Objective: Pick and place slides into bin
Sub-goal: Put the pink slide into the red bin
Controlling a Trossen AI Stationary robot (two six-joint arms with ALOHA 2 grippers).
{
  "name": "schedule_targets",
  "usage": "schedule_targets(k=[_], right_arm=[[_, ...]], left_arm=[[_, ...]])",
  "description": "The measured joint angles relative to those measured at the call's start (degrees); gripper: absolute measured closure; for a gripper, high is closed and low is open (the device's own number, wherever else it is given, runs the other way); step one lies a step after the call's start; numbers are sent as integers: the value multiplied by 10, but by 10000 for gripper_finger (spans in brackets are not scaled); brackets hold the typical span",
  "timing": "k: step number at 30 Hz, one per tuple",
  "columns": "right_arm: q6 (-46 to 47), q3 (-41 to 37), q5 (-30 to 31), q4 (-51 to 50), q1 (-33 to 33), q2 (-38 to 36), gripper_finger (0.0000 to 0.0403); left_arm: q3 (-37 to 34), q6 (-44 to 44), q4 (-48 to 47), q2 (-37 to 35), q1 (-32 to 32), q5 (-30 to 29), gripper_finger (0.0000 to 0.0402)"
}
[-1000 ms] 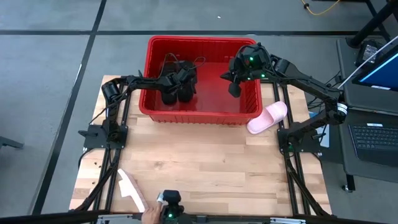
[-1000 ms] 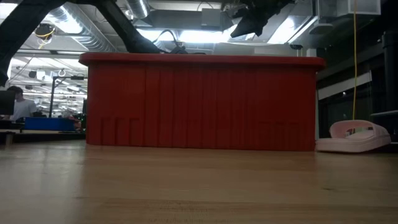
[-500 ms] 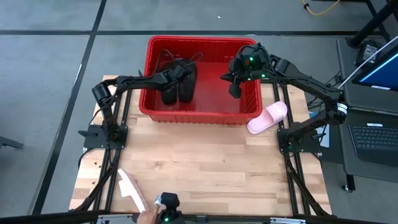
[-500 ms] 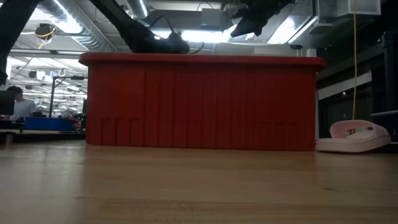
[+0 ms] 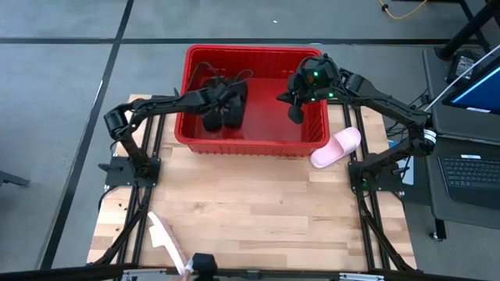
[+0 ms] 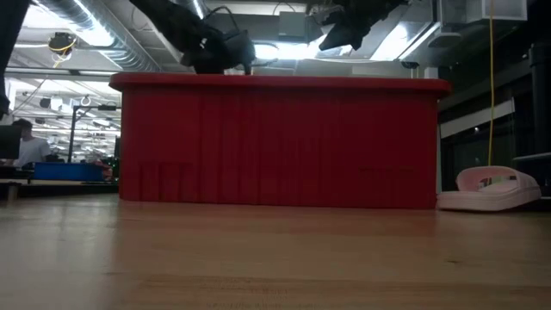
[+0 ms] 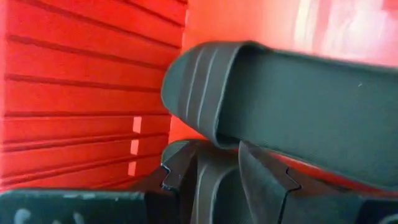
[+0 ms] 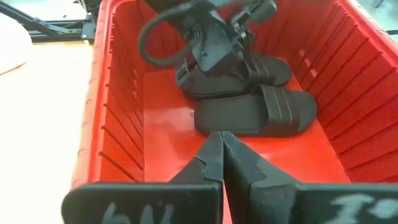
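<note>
The red bin (image 5: 250, 145) stands at the table's far middle. Two black slides (image 8: 255, 113) (image 8: 261, 70) lie side by side on its floor, in its left half. My left gripper (image 7: 227, 174) is open and stands just above them (image 5: 223, 103); its wrist shows above the rim in the low view (image 6: 215, 50). My right gripper (image 5: 294, 115) is shut and empty, above the bin's right half (image 6: 337, 36). One pink slide (image 5: 337, 147) lies sole-down on the table right of the bin. Another pink slide (image 5: 164, 236) lies near the table's near left corner. My left gripper's open fingers (image 7: 261, 183) stand close over a black slide's ribbed strap (image 7: 205, 81). I cannot tell whether they touch it. Both black slides lie flat on the bin floor.
The bin's ribbed walls (image 8: 118, 124) and thick rim (image 6: 275, 83) enclose both grippers' working room. Bare wooden table (image 5: 258, 203) spreads between the bin and the near edge. A laptop (image 5: 473, 168) sits beyond the table's right edge.
My left gripper has gone up from inside the bin until its wrist shows above the rim, while its arm's elbow swung toward the table's left edge. The two black slides have stayed on the bin floor.
</note>
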Motion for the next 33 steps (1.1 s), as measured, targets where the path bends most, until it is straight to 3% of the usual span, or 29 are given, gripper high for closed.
schedule_targets(k=[10, 19, 22, 25, 33], right_arm=[[-29, 0, -2, 1, 0, 0, 398], [-37, 0, -3, 1, 0, 0, 398], [-37, 0, -3, 1, 0, 0, 398], [-39, 0, -3, 1, 0, 0, 398], [-42, 0, -3, 2, 18, 0, 398]], left_arm=[[0, -10, -1, -111, -68, 14, 306], [0, -11, -32, -234, -166, 18, 373], [0, -22, -62, -270, -192, 51, 396], [0, -53, -84, -296, -210, 80, 399], [0, -109, -137, -324, -231, 82, 400]])
